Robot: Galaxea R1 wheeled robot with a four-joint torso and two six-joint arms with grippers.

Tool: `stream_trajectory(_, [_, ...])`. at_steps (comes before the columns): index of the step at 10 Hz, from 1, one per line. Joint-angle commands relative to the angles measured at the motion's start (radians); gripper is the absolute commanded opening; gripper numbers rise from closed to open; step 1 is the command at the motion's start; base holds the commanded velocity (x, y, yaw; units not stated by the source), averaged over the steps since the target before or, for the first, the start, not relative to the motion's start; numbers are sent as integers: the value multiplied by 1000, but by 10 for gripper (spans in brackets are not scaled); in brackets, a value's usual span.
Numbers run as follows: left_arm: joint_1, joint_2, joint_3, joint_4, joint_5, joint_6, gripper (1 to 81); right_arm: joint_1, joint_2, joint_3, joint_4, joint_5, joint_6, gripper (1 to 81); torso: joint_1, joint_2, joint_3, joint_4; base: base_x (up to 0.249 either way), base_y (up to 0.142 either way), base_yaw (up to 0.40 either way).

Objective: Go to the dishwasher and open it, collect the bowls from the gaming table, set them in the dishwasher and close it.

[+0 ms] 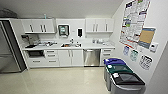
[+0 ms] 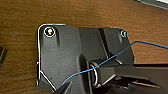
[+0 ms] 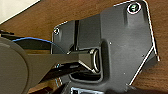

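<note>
Head view places the built-in stainless-steel-fronted dishwasher (image 1: 91,57) under the white kitchen desk (image 1: 100,46), well apart across pale floor, door closed. Judgement: task barely begun; opening, bowl collection, loading and closing remain. State of either gripper: cannot tell.

Black wrist plate (image 2: 62,57), seemingly blue-cabled (image 2: 112,56)
</note>
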Motion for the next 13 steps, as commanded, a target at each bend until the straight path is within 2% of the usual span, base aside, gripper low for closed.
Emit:
stream_trajectory(1, [-46,-23,13,8,48,8,811,48,-28,15,-7,-58,-3,811,0,0,0,0,277,0,0])
stream_trajectory(10, [-46,-22,13,11,48,8,811,47,-19,15,-8,-58,-5,811,0,0,0,0,277,0,0])
stream_trajectory(13, [-44,-22,11,11,48,8,811,47,-16,15,-8,-60,-5,811,1,0,0,0,218,0,0])
